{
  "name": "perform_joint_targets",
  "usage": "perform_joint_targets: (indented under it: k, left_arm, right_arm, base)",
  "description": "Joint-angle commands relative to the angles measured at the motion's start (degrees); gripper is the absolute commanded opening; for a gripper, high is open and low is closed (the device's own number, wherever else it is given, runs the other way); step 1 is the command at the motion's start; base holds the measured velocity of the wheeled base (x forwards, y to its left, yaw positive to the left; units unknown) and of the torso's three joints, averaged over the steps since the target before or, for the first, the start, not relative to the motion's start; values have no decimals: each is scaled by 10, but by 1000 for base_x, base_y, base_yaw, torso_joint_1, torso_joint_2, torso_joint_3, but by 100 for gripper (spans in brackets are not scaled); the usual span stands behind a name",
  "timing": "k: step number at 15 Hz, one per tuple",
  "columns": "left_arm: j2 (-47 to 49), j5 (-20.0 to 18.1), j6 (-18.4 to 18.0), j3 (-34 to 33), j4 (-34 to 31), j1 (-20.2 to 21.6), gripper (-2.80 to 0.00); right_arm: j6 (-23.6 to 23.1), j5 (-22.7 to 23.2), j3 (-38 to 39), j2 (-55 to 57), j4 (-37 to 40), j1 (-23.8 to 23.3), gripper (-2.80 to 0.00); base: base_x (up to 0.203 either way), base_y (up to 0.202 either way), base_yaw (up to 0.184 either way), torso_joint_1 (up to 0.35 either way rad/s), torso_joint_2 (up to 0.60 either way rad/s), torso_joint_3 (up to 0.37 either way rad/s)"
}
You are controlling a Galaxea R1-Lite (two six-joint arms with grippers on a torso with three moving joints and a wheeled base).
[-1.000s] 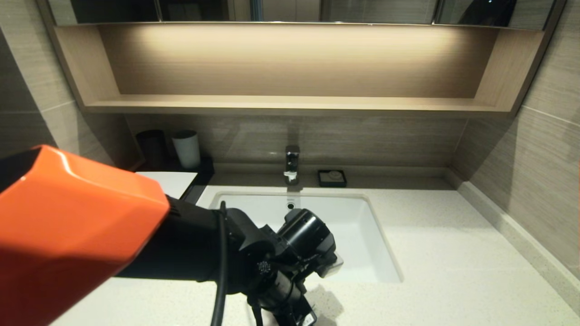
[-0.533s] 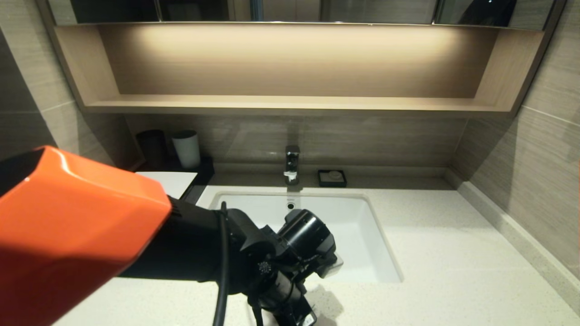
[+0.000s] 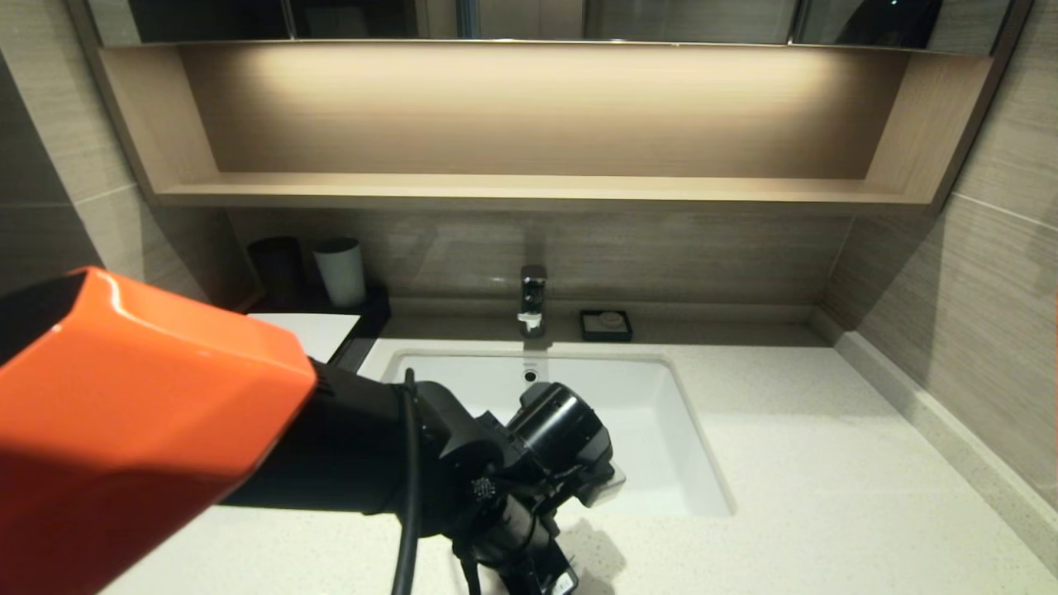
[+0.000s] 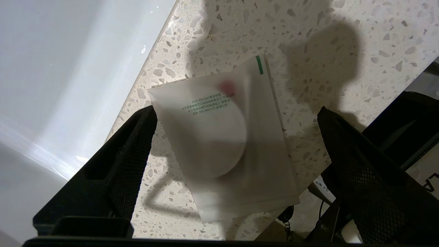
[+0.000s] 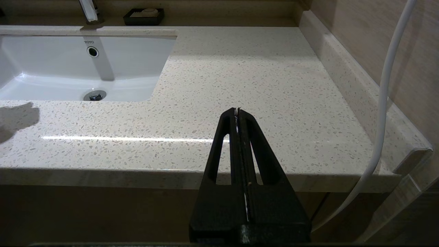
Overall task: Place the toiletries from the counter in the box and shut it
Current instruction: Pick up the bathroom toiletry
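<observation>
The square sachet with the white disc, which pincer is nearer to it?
Left. The left pincer hangs open right over the sachet; the right pincer sits shut off the counter's front edge.

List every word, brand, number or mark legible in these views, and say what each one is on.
"TOTO": on the back wall of the white sink basin, above the overflow hole, right wrist view.
Several lines of small dark print on the clear sachet lying on the counter between the open left gripper fingers: too small and blurred to read.
Green bar at the sachet's edge: a mark, no text.
Partial dark letters at the left wrist view's edge: cut off, unreadable.
</observation>
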State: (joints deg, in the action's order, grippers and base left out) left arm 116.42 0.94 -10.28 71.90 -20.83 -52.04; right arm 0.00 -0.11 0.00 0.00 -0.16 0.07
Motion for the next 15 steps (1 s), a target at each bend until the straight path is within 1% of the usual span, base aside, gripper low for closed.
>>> perform_joint_targets:
  k: [1, 3, 15]
  left_arm:
    - [0, -5, 9, 9, -3, 0, 0]
    - [1, -16, 25, 16, -4, 0, 0]
    - [14, -13, 29, 17, -8, 1, 0]
  right_arm:
    - [0, 0, 0, 0, 0, 0, -280]
    - [0, 0, 1, 0, 0, 0, -280]
    - [0, 0, 1, 0, 0, 0, -280]
  base:
    - [0, 0, 0, 0, 0, 0]
    - [0, 0, 0, 0, 0, 0]
    - [0, 0, 0, 0, 0, 0]
